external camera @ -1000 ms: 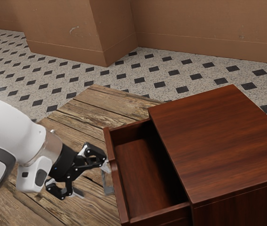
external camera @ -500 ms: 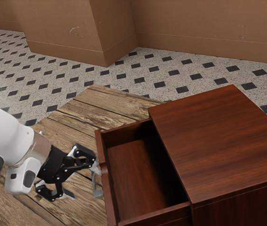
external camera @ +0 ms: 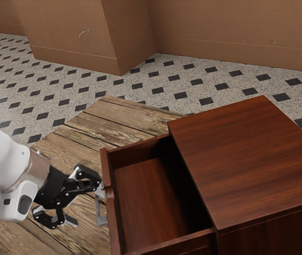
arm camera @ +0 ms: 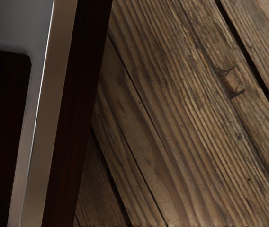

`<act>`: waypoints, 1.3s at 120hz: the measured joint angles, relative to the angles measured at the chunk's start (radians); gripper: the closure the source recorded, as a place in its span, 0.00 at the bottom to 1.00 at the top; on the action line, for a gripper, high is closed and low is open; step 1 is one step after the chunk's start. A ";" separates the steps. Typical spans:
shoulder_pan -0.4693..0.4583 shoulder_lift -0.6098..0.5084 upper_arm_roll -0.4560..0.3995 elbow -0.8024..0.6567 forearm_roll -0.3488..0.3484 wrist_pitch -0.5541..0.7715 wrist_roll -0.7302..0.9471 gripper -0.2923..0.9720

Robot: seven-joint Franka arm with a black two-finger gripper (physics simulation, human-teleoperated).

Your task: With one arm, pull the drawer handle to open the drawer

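Exterior view: the gripper [external camera: 89, 199] sits at the silver handle [external camera: 101, 204] on the drawer [external camera: 140, 204] front; whether it clasps the bar I cannot tell. The drawer stands pulled well out of the dark wooden cabinet [external camera: 246, 154], over the plank tabletop [external camera: 87, 133].

arm [external camera: 5, 156]: white shell, grey joint band | wrist: silver ring | jaws: black

dark red-brown wooden cabinet [external camera: 246, 154]: smooth, polished, soft sheen. its wooden drawer [external camera: 145, 202]: same finish, fine grain. slim silver metal drawer handle [arm camera: 37, 118]: smooth, satin. weathered grey-brown plank counter [external camera: 108, 119]: rough, matt, cracked grain. speckled stone-look tiled floor [external camera: 193, 79]: matt.
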 joint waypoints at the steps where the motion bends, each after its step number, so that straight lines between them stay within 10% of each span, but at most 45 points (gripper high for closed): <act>1: 0.001 0.001 0.000 0.000 0.000 -0.001 0.000 0.24; 84: 0.020 0.042 -0.003 -0.005 0.034 -0.045 0.014 0.28; 156: 0.088 -0.023 -0.230 0.127 -0.081 -0.075 -0.056 0.25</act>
